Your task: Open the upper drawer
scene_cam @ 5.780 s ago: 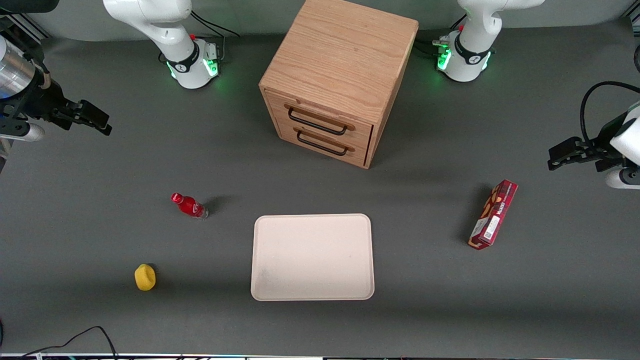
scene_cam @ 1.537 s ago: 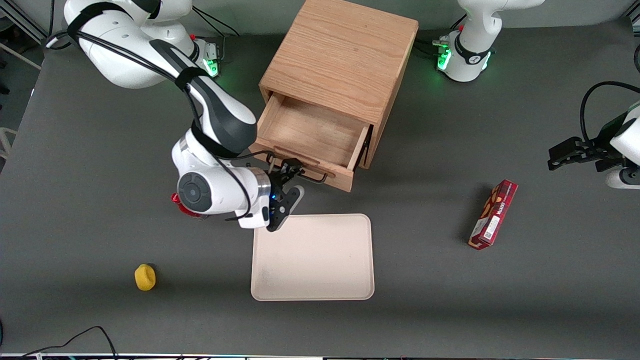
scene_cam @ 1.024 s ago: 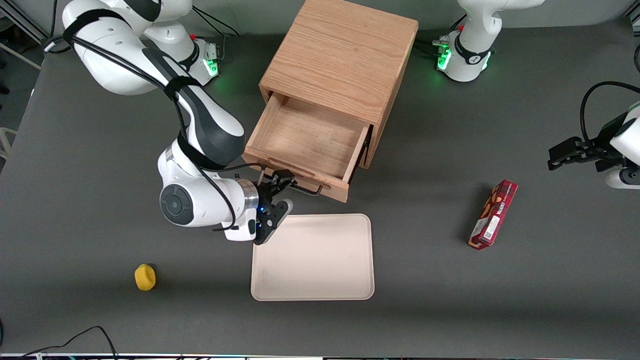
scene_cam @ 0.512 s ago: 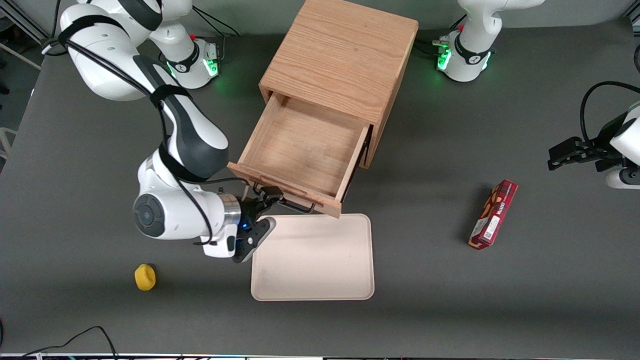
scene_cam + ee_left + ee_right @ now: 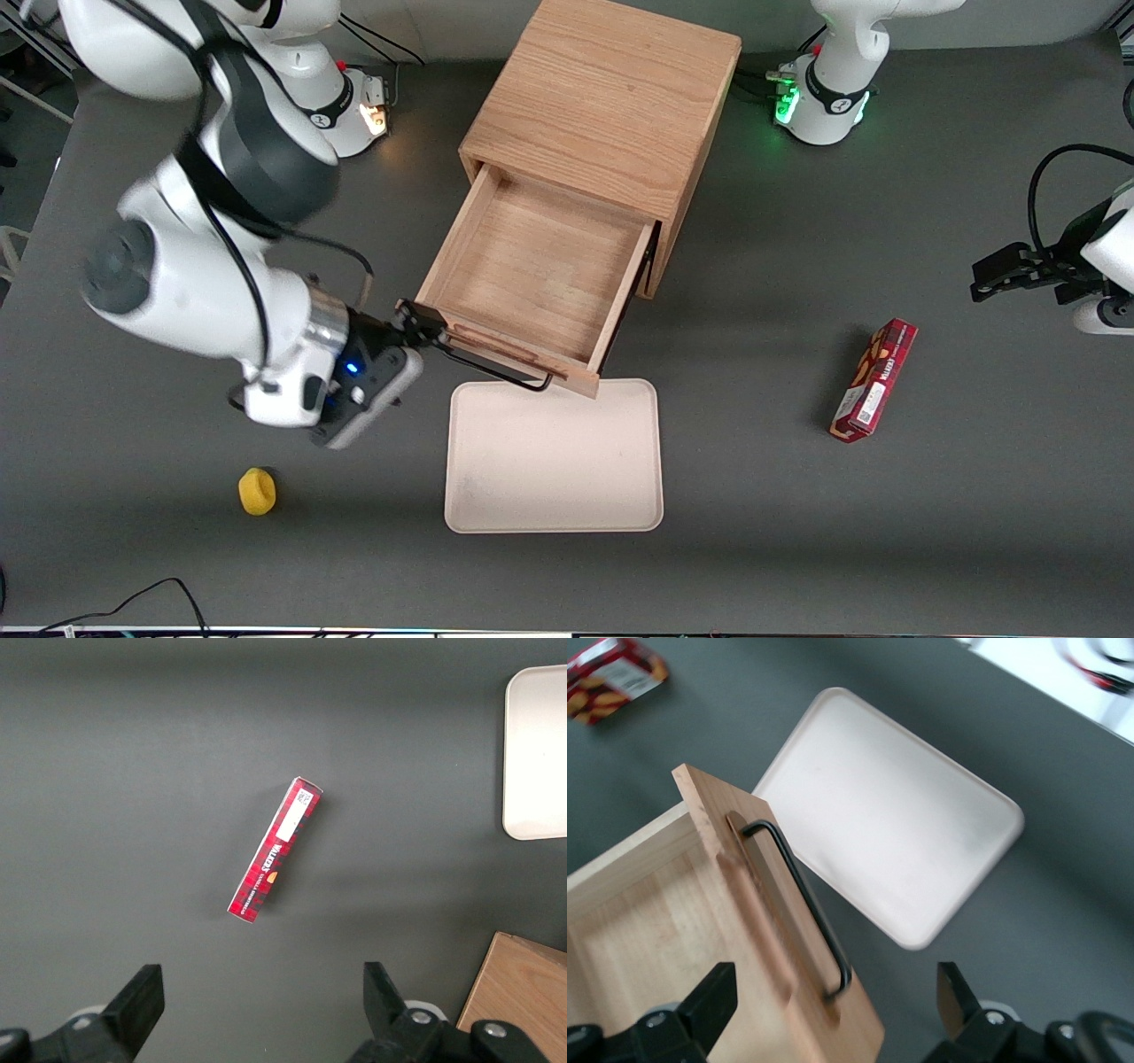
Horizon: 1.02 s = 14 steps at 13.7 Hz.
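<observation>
The light oak cabinet (image 5: 602, 97) stands at the back middle of the table. Its upper drawer (image 5: 540, 266) is pulled far out and is empty inside. The long black wire handle (image 5: 496, 365) runs along the drawer front, which overhangs the tray's rim. The right gripper (image 5: 415, 323) is open at the end of the drawer front toward the working arm's end, holding nothing. In the right wrist view the fingers (image 5: 713, 1005) stand wide apart astride the drawer front's end, the gripper (image 5: 833, 1014) just off the handle (image 5: 802, 895). The bottom drawer is hidden under the open one.
A cream tray (image 5: 554, 461) lies in front of the drawer, nearer the front camera. A red snack box (image 5: 873, 379) lies toward the parked arm's end. A yellow object (image 5: 257, 492) lies toward the working arm's end. The arm hides the table beside the drawer.
The drawer has slid further out of the cabinet. The gripper has let go of the handle, opened, and moved along the drawer front toward the working arm's end; the arm has risen.
</observation>
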Available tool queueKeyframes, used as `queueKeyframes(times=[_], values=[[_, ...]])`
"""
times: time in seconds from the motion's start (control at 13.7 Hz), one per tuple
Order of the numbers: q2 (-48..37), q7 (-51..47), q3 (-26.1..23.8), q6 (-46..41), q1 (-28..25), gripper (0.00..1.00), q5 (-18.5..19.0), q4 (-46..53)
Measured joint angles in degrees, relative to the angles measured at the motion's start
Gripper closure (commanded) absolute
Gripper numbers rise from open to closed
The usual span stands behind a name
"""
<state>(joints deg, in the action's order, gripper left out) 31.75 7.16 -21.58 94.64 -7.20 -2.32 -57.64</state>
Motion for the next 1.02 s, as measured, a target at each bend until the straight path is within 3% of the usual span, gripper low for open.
queueKeyframes(times=[0.15, 0.51, 0.73, 1.02], values=[[-6.08, -5.27, 4.29, -4.67, -0.13, 0.0, 0.16, -1.66], [-20.13, -7.3, 16.83, -24.05, 0.75, 0.0, 0.25, -6.89], [-29.13, -11.92, 21.2, -18.1, 1.29, 0.0, 0.29, -24.16], [-39.17, -14.18, 22.94, -4.63, 1.4, 0.0, 0.72, -47.41]])
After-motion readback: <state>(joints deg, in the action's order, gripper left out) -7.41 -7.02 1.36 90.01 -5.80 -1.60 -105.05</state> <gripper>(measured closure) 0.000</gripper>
